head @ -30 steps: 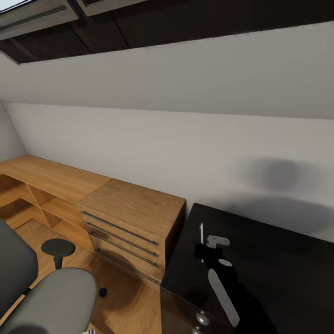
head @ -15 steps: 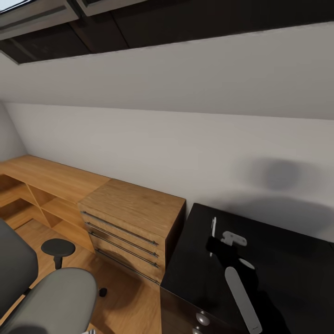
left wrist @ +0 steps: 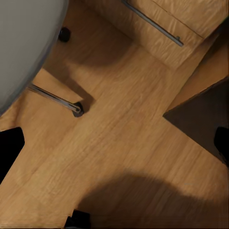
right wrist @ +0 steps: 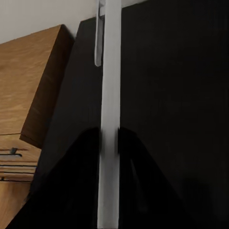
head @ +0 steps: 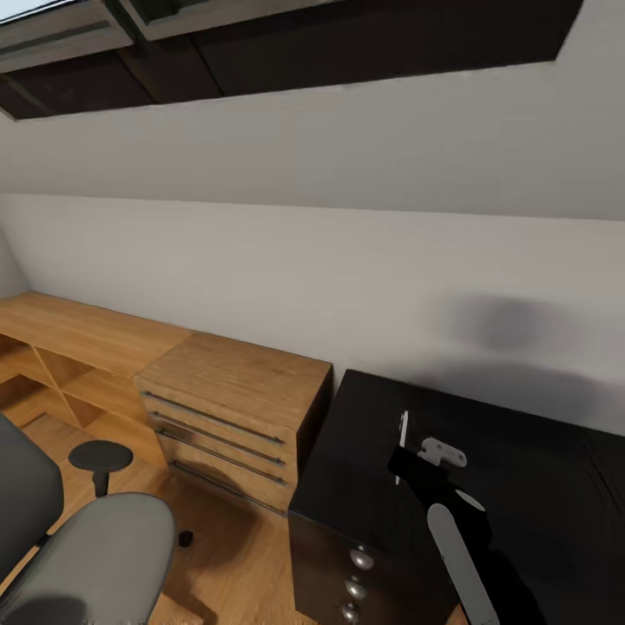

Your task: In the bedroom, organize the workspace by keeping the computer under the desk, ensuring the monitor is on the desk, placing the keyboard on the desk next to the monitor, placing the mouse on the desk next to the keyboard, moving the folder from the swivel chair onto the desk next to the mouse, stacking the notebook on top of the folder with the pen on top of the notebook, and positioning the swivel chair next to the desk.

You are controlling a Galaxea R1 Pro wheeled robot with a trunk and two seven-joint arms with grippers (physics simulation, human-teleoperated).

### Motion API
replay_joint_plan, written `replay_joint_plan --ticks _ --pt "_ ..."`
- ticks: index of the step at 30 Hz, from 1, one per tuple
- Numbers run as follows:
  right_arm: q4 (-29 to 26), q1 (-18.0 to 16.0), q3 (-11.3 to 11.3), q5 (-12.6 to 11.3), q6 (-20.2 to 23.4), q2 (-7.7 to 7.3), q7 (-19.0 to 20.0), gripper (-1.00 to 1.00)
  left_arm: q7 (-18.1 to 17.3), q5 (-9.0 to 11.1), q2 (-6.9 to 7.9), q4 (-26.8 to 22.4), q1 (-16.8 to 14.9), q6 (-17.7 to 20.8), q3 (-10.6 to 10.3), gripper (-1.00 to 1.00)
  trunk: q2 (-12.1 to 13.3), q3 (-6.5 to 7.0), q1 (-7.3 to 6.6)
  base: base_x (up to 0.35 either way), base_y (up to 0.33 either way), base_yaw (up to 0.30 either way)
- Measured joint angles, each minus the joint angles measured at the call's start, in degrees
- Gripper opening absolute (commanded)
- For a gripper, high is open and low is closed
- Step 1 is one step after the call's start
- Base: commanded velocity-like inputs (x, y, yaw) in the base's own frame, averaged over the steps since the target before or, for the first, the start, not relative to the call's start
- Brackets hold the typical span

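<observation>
Worktop (head: 538, 451): black, bare surface under the right arm; drawer knobs at its front.
Chair (head: 87, 555): grey, on the floor, well apart to the left.
Right pincer (right wrist: 109, 143): clamped on the pen.
Pen (head: 402, 444): pale stick, long axis upright, directly above the worktop; not yet ready to lower.
Left pincer (left wrist: 114, 157): fingers apart, over the floor.

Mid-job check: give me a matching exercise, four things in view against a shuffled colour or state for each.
Things:
1. pen
2. swivel chair
3. drawer chest
4. desk

Colour or state:
A. glossy black
B. grey upholstery
C. light wood
D. gripped in the right claw

Pairs: 1-D, 2-B, 3-C, 4-A
</observation>
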Motion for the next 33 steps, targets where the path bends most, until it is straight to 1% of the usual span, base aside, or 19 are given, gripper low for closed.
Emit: replay_joint_plan --ticks 4,5,7,8,9,10,11,12,13,15,16,20,22,24,27,30,33 --pt "-0.04 0.36 -2.88 -0.21 0.02 0.03 0.03 -1.0 0.01 -0.05 -0.02 0.47 -0.02 -0.01 0.0 1.0 0.0 0.0 0.0 -0.329 0.0 -0.285" --pt "0.01 0.73 -5.55 -1.55 0.04 0.07 0.03 -1.0 0.02 -0.02 -0.02 0.56 0.0 -0.02 0.0 1.0 0.0 0.0 0.0 -0.333 0.0 -0.293" --pt "0.09 0.88 -7.16 -3.28 -0.07 0.08 -0.07 -1.0 0.02 -0.03 -0.03 0.59 0.0 -0.01 0.0 1.0 0.0 0.0 0.0 -0.327 0.0 -0.282" --pt "0.14 0.97 -8.62 -5.1 -0.08 0.09 -0.12 -1.0 0.02 -0.03 -0.03 0.6 -0.01 -0.02 0.0 1.0 0.0 0.0 0.0 -0.267 0.0 -0.15" --pt "0.15 1.04 -10.65 -7.8 -0.08 0.1 -0.11 -1.0 0.02 -0.03 -0.03 0.61 0.0 -0.02 0.0 1.0 0.0 0.0 0.0 -0.248 0.0 -0.12" --pt "0.13 1.06 -11.35 -8.67 -0.12 0.12 -0.1 -1.0 0.02 -0.02 -0.02 0.62 0.0 -0.01 0.01 1.0 -0.01 0.0 0.0 -0.208 0.0 -0.077" --pt "0.11 1.08 -12.62 -9.83 -0.1 0.12 -0.11 -1.0 0.02 -0.03 -0.01 0.62 0.01 -0.02 0.0 1.0 0.0 -0.01 -0.01 -0.062 0.0 -0.02" --pt "0.07 1.11 -15.7 -11.33 -0.14 0.2 -0.12 -1.0 0.02 -0.04 -0.01 0.62 0.02 -0.02 0.0 1.0 -0.01 -0.01 -0.02 -0.049 0.0 -0.016" --pt "0.05 1.13 -16.33 -11.65 -0.19 0.25 -0.12 -1.0 0.02 -0.05 -0.01 0.62 0.02 -0.02 0.0 1.0 -0.01 -0.01 -0.02 -0.032 0.0 -0.01" --pt "0.0 1.16 -18.32 -11.99 -0.19 0.36 -0.12 -1.0 0.02 -0.06 -0.02 0.62 -0.02 -0.02 0.0 1.0 0.0 -0.01 -0.03 -0.011 0.0 -0.021" --pt "-0.1 1.19 -20.04 -12.13 -0.18 0.24 -0.11 -1.0 0.02 -0.07 -0.03 0.62 0.0 -0.02 0.01 1.0 -0.01 0.0 -0.03 -0.002 0.0 -0.104" --pt "-0.49 1.22 -21.01 -12.18 -0.14 -0.22 -0.04 -1.0 0.02 -0.05 0.04 0.63 -0.01 -0.02 0.05 1.0 -0.01 0.09 -0.03 -0.001 0.0 -0.173" --pt "-1.0 1.22 -23.07 -12.08 -0.12 -1.26 0.15 -1.0 0.02 -0.06 0.05 0.63 0.0 -0.02 0.05 1.0 -0.01 0.16 -0.03 0.0 0.0 -0.222" --pt "-1.18 1.22 -24.51 -12.13 -0.08 -2.24 0.3 -1.0 0.02 -0.07 0.06 0.63 -0.01 -0.02 0.02 1.0 -0.01 0.23 -0.03 0.0 0.0 -0.234" --pt "-1.26 1.22 -25.24 -12.16 -0.09 -3.22 0.34 -1.0 0.02 -0.07 0.06 0.63 -0.02 -0.02 0.01 1.0 -0.01 0.33 -0.03 0.0 0.0 -0.242" --pt "-1.23 1.22 -25.79 -11.97 -0.09 -4.6 0.32 -1.0 0.46 -0.08 0.06 0.63 0.0 -0.01 0.02 1.0 -0.01 0.44 -0.03 0.0 0.0 -0.25" --pt "-1.04 1.22 -26.03 -11.83 -0.1 -5.35 0.23 -1.0 1.46 -0.09 0.05 0.7 -0.01 0.01 0.05 1.0 -0.01 0.53 -0.03 0.0 0.0 -0.252"
